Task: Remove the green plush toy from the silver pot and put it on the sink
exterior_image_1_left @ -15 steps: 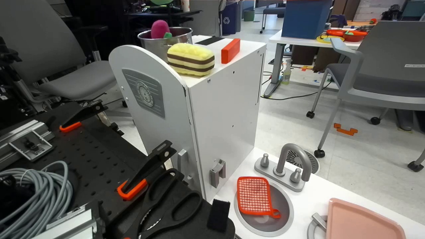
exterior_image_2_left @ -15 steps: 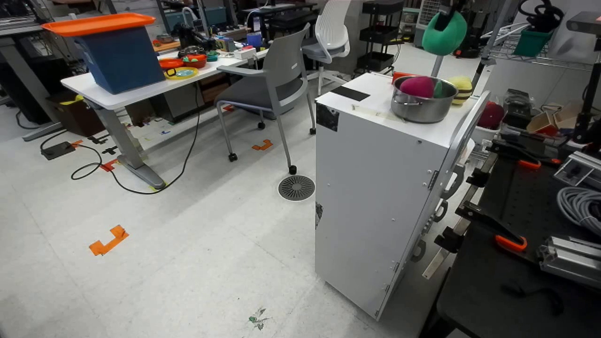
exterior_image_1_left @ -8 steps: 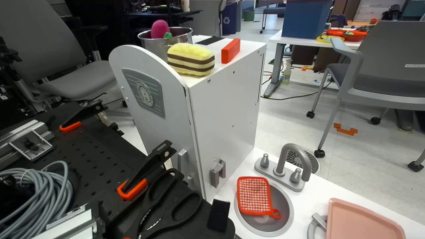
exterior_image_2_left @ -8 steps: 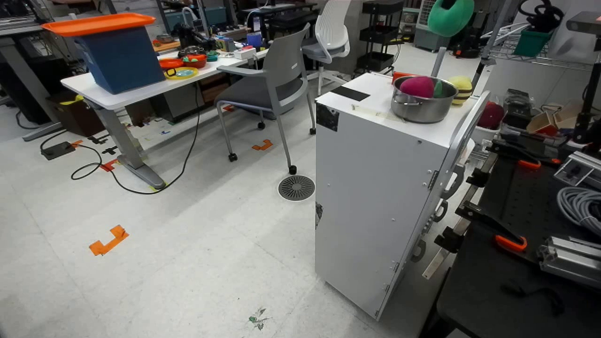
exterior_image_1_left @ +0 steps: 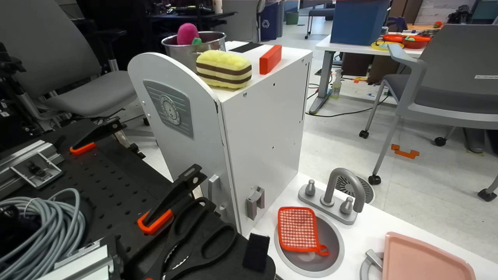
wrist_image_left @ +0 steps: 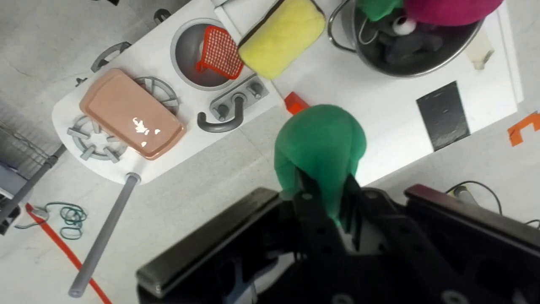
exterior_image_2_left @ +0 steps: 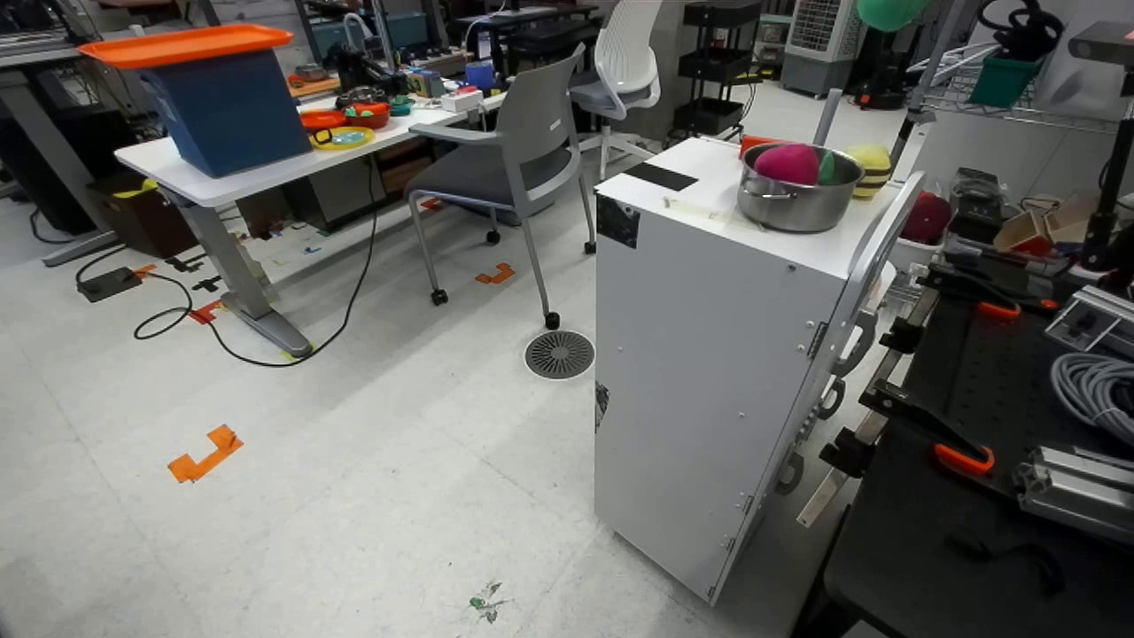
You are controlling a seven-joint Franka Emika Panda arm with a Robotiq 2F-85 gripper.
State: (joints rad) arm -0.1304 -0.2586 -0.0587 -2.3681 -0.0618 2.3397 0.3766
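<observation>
White toy-kitchen top (wrist_image_left: 392, 126) below me in wrist view. My gripper (wrist_image_left: 328, 181) is clenched on the green plush toy (wrist_image_left: 320, 137). From the toy: silver pot (wrist_image_left: 447, 55) at 1 o'clock, sink (wrist_image_left: 185, 55) at 10 o'clock, red checked potholder (wrist_image_left: 221, 51) lying across it.

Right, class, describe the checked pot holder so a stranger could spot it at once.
In an exterior view, find the tall white cabinet, then the grey arched tap beside it. The pot holder lies over the round grey sink by the tap. Unlike the plain pink tray, it is checked with a red border.
</observation>
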